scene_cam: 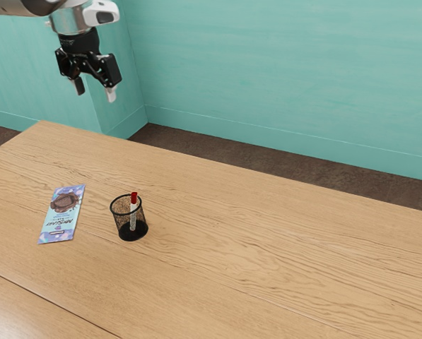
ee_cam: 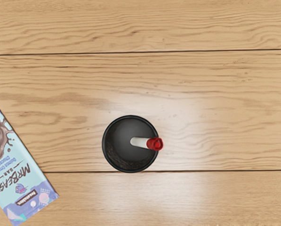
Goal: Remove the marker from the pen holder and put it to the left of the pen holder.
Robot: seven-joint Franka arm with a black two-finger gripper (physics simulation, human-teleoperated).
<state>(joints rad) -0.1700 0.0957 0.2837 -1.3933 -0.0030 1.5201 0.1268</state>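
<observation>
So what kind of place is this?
Looks like a simulated room, perhaps home or office: wooden table, teal wall with skirting, brown floor. The mesh pen holder hints at a desk.

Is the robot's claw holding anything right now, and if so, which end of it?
Nothing is held: the gripper hovers open and empty, and the marker stands in the pen holder.
</observation>
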